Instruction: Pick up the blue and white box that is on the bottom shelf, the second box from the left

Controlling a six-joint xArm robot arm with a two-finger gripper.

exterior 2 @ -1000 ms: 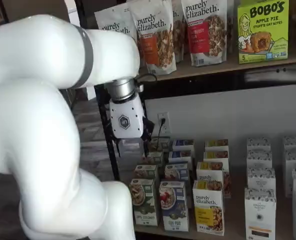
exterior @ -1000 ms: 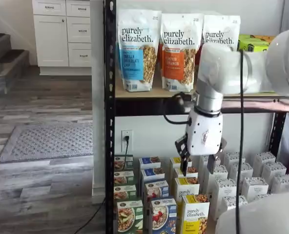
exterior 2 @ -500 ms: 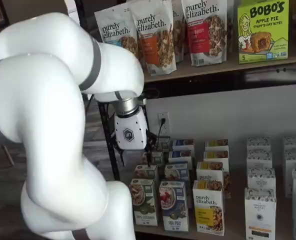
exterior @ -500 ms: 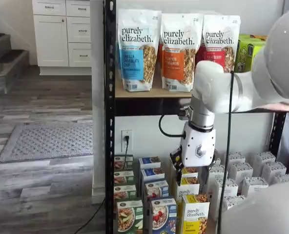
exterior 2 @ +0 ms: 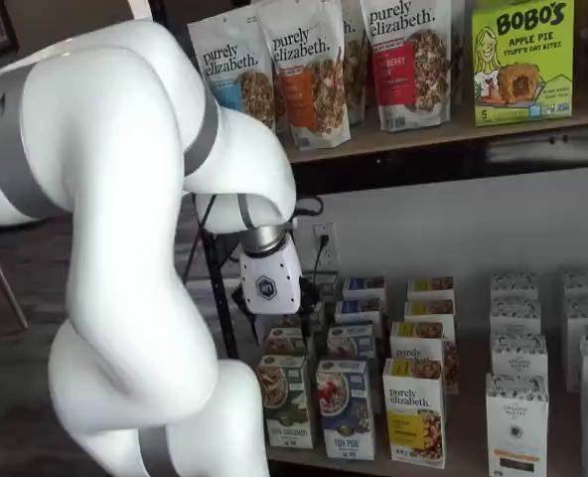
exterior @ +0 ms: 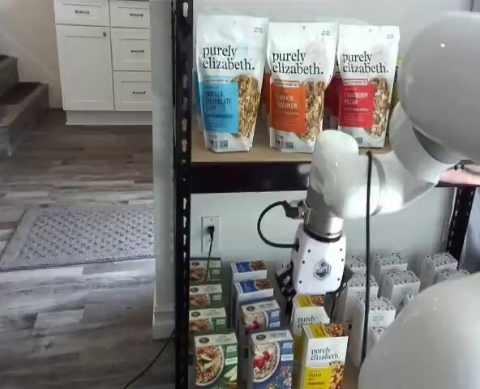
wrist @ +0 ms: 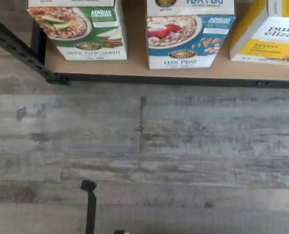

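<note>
Bottom shelf and the boxes I saw standing on it

From my station, the bottom shelf (wrist: 134, 73) showed as a tan board on the black rack, with grey plank floor (wrist: 144, 146) in front of it. The blue and white box (wrist: 189, 31) stood at its front edge; a green-and-white box (wrist: 78, 27) sat just beside it toward the rack post, a yellow box (wrist: 274, 36) on its other side. Behind it ran a file of like boxes (exterior: 252, 292).

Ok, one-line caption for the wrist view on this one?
Looking down past the bottom shelf edge: blue and white box between a green-and-white box and a yellow box, grey plank floor below.
</note>
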